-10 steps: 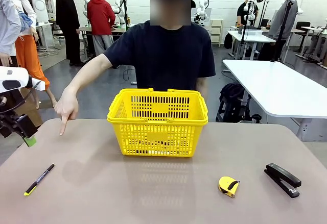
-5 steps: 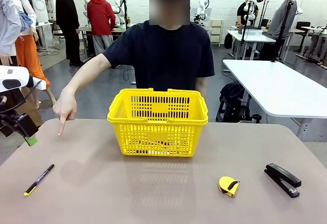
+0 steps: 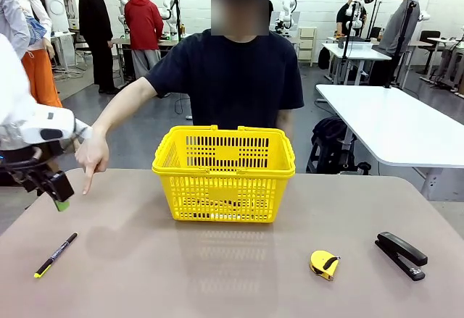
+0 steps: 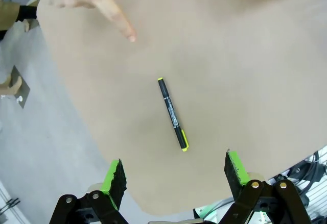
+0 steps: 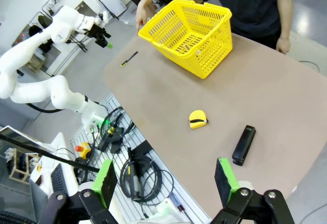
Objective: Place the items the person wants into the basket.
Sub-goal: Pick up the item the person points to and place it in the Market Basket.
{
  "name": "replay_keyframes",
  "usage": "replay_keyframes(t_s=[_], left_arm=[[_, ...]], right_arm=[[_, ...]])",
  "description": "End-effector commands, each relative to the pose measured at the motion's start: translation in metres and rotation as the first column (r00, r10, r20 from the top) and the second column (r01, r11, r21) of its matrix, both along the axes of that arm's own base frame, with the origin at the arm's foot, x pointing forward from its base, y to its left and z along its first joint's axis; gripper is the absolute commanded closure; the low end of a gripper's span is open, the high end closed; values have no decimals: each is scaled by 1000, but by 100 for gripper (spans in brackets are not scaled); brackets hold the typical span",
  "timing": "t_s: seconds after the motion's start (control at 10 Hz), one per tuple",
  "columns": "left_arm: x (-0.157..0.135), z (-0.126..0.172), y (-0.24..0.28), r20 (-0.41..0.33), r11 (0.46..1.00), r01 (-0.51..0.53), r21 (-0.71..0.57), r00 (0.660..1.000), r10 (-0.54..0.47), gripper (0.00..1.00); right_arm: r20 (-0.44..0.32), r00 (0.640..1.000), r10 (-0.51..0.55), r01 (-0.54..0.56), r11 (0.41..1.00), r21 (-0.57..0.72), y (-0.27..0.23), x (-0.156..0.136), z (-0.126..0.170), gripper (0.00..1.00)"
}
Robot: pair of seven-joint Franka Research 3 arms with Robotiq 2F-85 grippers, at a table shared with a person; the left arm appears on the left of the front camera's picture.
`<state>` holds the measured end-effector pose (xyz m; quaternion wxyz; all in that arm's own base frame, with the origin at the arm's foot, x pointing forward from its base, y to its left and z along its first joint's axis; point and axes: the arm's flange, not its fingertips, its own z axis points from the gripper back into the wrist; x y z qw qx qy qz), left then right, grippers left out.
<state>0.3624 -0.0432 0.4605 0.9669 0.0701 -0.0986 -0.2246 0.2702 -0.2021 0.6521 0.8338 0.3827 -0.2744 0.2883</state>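
Pen (image 3: 55,255) | on table, below-fwd of L gripper (image 3: 58,193) | apart

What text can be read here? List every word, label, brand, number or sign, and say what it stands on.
No text can be read.
Thin black pen with yellow tip: pale print along the barrel, too small and blurred to read.
Bright yellow plastic lattice basket, yellow tape measure, black stapler: no lettering can be made out.
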Motion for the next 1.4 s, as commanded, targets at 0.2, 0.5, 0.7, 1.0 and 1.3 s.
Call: replay_keyframes(t_s=[0.2,0.5,0.7,1.0,1.3], left_arm=[[-44,-97,0,-16,997,-59,53,998,60,0],[-43,-126,16,-86,995,-102,23,991,103,0],[-49,-139,21,-115,995,-96,-25,989,93,0],[-51,-148,31,-129,994,-74,-79,990,64,0],[-51,-152,45,-105,987,-96,-131,991,83,0]], right_arm=[[10,1000,-3,3,1000,11,0,1,1,0],[10,1000,-3,3,1000,11,0,1,1,0],[10,1000,-3,3,1000,11,0,1,1,0],[10,1000,-3,3,1000,11,0,1,1,0],[10,1000,-3,3,1000,11,0,1,1,0]])
